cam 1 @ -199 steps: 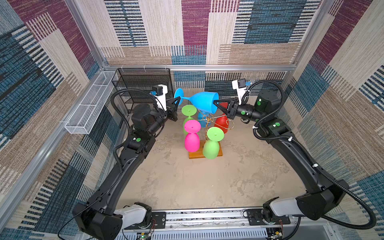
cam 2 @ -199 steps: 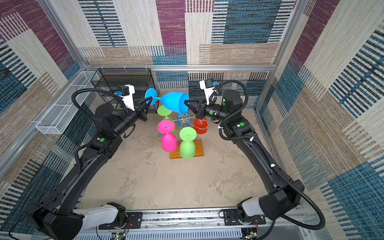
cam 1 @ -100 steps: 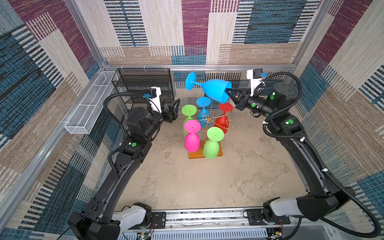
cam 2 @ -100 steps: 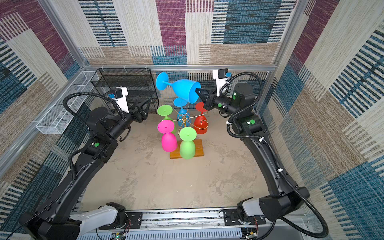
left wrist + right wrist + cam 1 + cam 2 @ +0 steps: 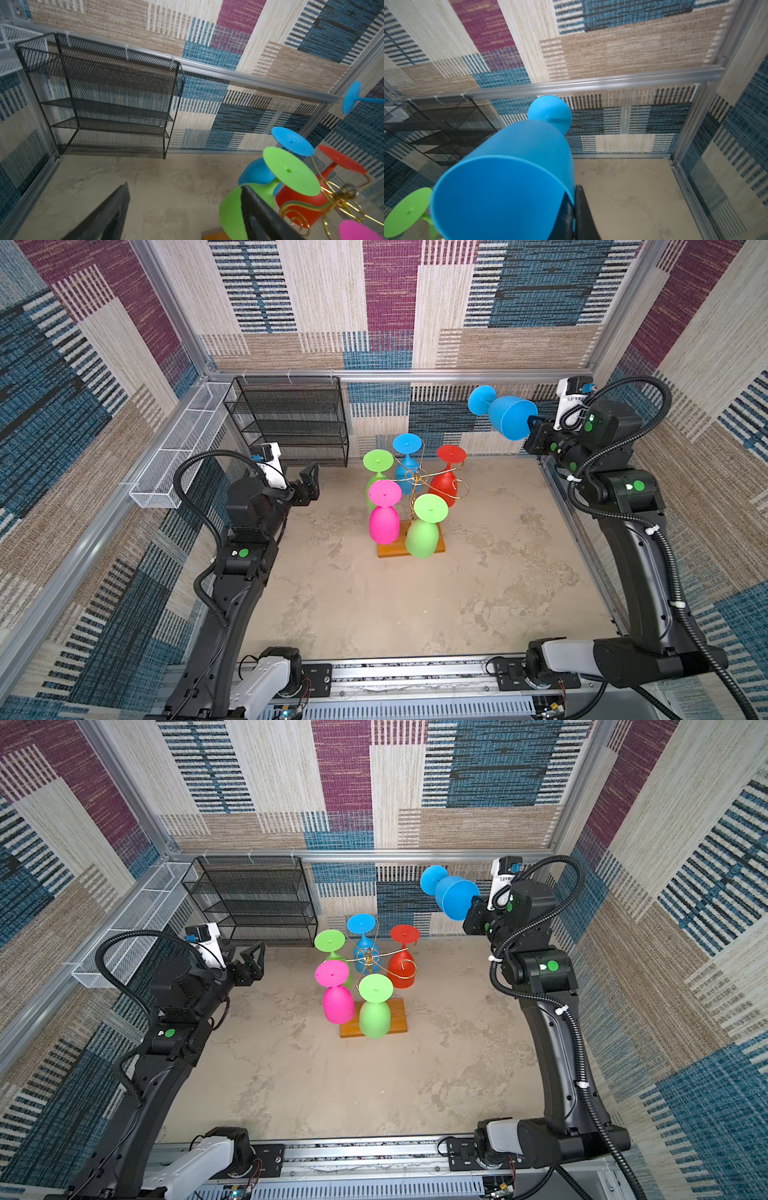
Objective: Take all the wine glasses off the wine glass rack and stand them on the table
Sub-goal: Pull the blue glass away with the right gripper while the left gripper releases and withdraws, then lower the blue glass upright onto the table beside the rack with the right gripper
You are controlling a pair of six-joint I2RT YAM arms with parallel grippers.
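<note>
The wine glass rack (image 5: 417, 480) (image 5: 367, 960) is a gold wire stand on an orange-brown wooden base (image 5: 390, 550) in the middle of the floor. Several coloured glasses hang upside down on it. A blue wine glass (image 5: 512, 418) (image 5: 456, 899) (image 5: 508, 176) lies sideways in the air, up and to the right of the rack and clear of it. My right gripper (image 5: 533, 428) (image 5: 473, 908) (image 5: 573, 190) is shut on its rim. To the left of the rack, my left gripper (image 5: 310, 481) (image 5: 253, 957) (image 5: 184, 185) is open with nothing in it.
A black mesh shelf unit (image 5: 291, 418) (image 5: 108, 104) stands against the back wall on the left. A long white wire basket (image 5: 178, 452) hangs on the left wall. Patterned walls close in on three sides, and the right arm is near the right one.
My right gripper has carried the blue glass up and to the right, away from the rack. My left gripper has opened and drawn back to the left.
</note>
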